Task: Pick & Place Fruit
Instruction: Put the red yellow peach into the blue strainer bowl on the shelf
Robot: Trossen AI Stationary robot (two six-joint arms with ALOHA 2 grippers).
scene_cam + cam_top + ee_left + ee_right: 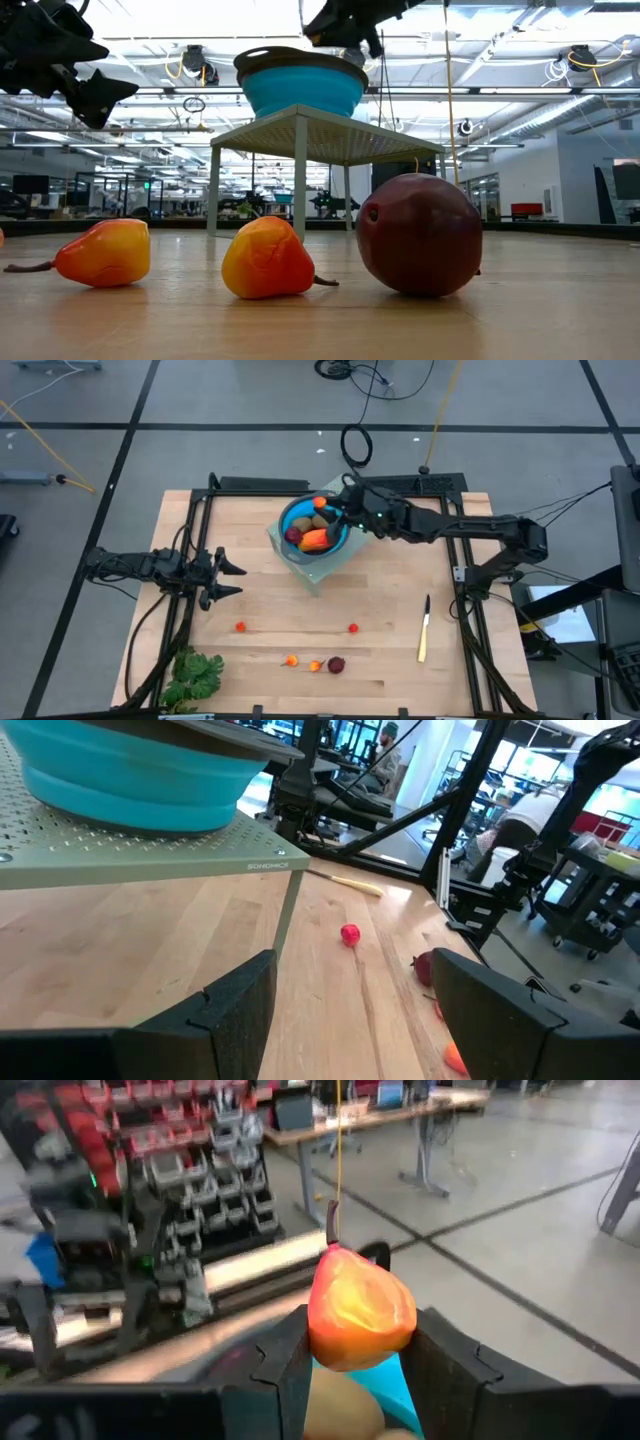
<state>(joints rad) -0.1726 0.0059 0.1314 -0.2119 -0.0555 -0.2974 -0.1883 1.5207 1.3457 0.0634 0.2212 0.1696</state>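
Seemingly upright, orange pear (360,1312) stem-up in right pincer (355,1365)

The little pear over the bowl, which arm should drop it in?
The right arm. Its gripper already holds the pear above the blue bowl. The left gripper is open and far off.

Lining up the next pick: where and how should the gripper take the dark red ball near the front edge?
Grip the dark red ball across its round middle, coming straight down from above. It rests free on the table, with bare wood on its knife side. A small orange piece sits close beside it, so set the fingers front to back rather than toward that piece. The left gripper is open and free.
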